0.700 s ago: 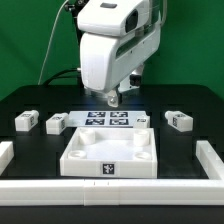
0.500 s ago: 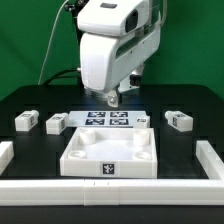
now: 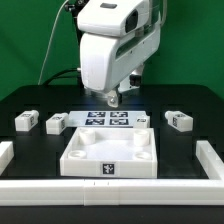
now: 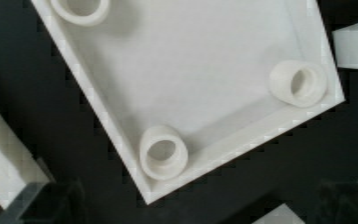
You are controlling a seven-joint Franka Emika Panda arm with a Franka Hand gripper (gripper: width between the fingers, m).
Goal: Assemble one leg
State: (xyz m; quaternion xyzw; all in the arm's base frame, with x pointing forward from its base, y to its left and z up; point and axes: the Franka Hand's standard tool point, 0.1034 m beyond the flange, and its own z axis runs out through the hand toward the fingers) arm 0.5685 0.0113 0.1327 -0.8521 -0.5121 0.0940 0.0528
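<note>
Several small white legs with marker tags lie on the black table in the exterior view: two at the exterior view's left (image 3: 26, 121) (image 3: 56, 124) and one at its right (image 3: 179, 120). My gripper (image 3: 113, 98) hangs above the large white piece, apart from every leg. Its jaws look open and hold nothing. The wrist view shows the large white square piece (image 4: 194, 80) with its round corner holes (image 4: 297, 82), and my dark fingertips (image 4: 19, 205) at the picture's edge.
The large white tray-like piece (image 3: 108, 155) sits in front of the marker board. Another small white block (image 3: 146, 118) lies by the board's right end. White rails (image 3: 110, 188) line the table's front and sides.
</note>
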